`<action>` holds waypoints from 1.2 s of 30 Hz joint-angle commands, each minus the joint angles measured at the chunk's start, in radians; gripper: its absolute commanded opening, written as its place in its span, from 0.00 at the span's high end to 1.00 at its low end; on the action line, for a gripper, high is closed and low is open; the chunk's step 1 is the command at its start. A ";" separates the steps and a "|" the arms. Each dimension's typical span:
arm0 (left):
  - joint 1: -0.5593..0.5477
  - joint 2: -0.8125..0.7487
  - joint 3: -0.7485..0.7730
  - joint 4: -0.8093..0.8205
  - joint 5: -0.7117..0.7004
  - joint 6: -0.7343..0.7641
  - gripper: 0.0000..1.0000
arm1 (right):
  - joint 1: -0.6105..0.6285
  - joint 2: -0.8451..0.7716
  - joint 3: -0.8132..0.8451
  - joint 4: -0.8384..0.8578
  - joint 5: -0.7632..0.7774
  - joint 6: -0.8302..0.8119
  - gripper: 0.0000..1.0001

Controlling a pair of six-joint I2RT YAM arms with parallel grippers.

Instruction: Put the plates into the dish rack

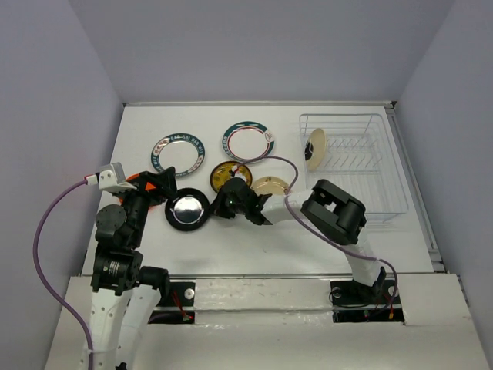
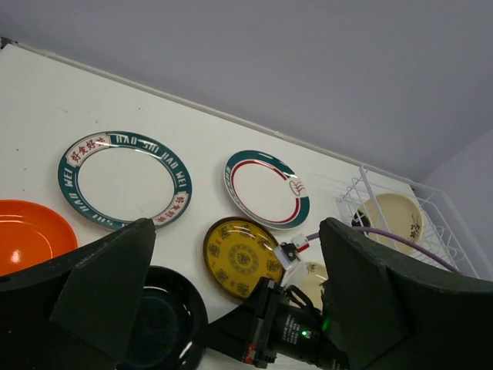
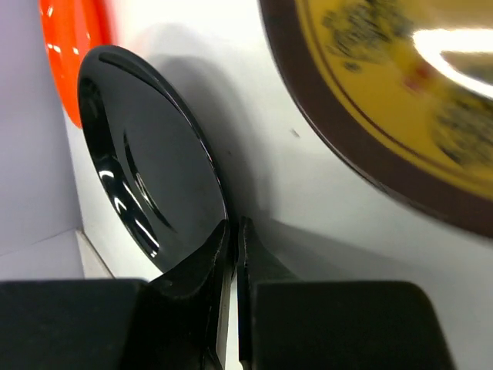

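Observation:
My right gripper [image 1: 216, 206] is shut on the right rim of the black plate [image 1: 187, 210]; the right wrist view shows the rim pinched between its fingers [image 3: 233, 228]. My left gripper [image 1: 156, 185] is open and empty, hovering over the orange plate [image 1: 137, 182], which it mostly hides. Two white plates with patterned rims [image 1: 179, 154] [image 1: 249, 140] lie at the back. The mustard-brown plate [image 1: 229, 173] and a cream plate [image 1: 271, 185] lie by the right arm. Another cream plate [image 1: 315, 148] stands in the wire dish rack [image 1: 343, 116].
The rack fills the right side of the table, and most of its slots hold nothing. The right arm's elbow [image 1: 333, 212] sits over the rack's near corner. A purple cable [image 1: 296, 173] loops over the cream plate. Walls close in the table at the back and both sides.

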 commanded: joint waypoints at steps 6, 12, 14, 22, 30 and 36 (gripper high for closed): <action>0.003 0.003 0.034 0.045 0.026 0.004 0.01 | 0.002 -0.493 -0.153 -0.132 0.340 -0.356 0.93; 0.002 0.026 0.036 0.047 0.077 0.005 0.01 | -0.139 -0.727 0.012 -0.493 0.716 -0.743 0.93; 0.002 0.031 0.037 0.044 0.084 0.007 0.01 | -0.292 -0.767 0.052 -0.561 0.779 -0.804 0.93; 0.002 0.034 0.040 0.045 0.104 0.011 0.01 | -0.656 -0.774 0.175 -0.645 0.954 -1.071 0.93; 0.003 0.039 0.039 0.047 0.106 0.011 0.01 | -0.704 -0.660 0.213 -0.720 0.872 -1.039 0.93; 0.003 0.040 0.039 0.048 0.107 0.011 0.01 | -0.704 -0.614 0.204 -0.768 0.818 -0.993 0.93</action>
